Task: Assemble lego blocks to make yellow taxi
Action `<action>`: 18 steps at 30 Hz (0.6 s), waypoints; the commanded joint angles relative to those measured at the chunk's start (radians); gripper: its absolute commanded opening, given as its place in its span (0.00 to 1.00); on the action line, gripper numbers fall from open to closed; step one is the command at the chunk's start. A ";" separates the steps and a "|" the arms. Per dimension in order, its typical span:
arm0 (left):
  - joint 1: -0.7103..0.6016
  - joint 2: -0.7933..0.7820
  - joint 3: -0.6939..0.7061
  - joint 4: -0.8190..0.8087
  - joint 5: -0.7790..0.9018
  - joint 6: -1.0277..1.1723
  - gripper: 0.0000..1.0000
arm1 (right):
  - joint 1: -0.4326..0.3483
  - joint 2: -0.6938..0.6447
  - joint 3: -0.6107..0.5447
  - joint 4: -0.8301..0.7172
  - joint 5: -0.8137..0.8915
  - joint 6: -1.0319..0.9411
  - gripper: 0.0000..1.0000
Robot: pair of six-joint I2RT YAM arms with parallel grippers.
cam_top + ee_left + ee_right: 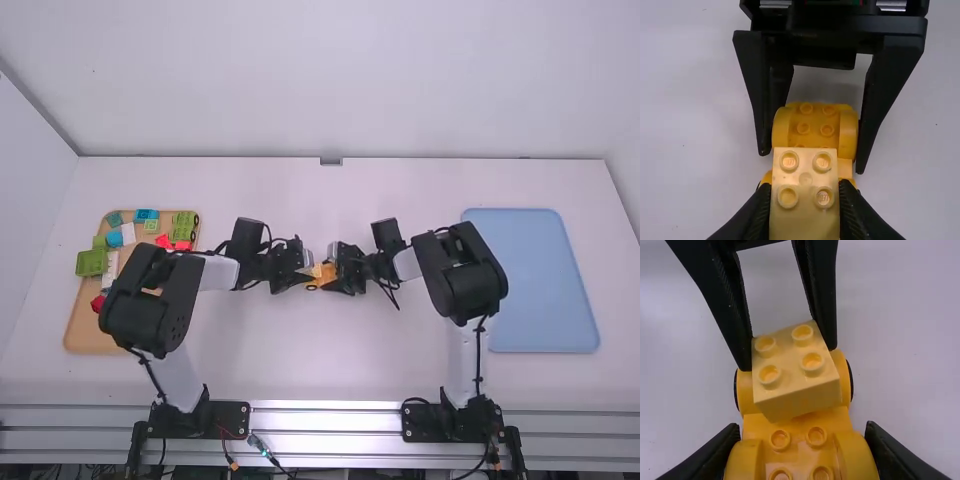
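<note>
Left arm bends at the elbow over the brown tray [83, 335], forearm running inward; its gripper [306, 272] points right. Right arm mirrors it, elbow bent beside the light blue tray [545, 285], gripper [337, 274] pointing left. Grippers face each other near table centre, close together.

Left gripper is clamped on a pale yellow, square plastic block with four studs [805, 192], studs up. Right gripper grasps the darker yellow studded plastic car base [797, 440] by its end with rounded fenders, one finger each side. Base is studs up, long axis roughly left-right across the table, fendered end toward right gripper, black-edged wheel end toward left gripper. Can't tell front from back. Block is over the wheel end, twisted a bit off the base's axis; can't tell if it is seated.
</note>
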 commanded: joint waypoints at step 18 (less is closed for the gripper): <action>0.004 0.011 0.129 -0.376 -0.029 0.177 0.33 | 0.005 0.011 0.001 -0.014 0.050 0.016 0.56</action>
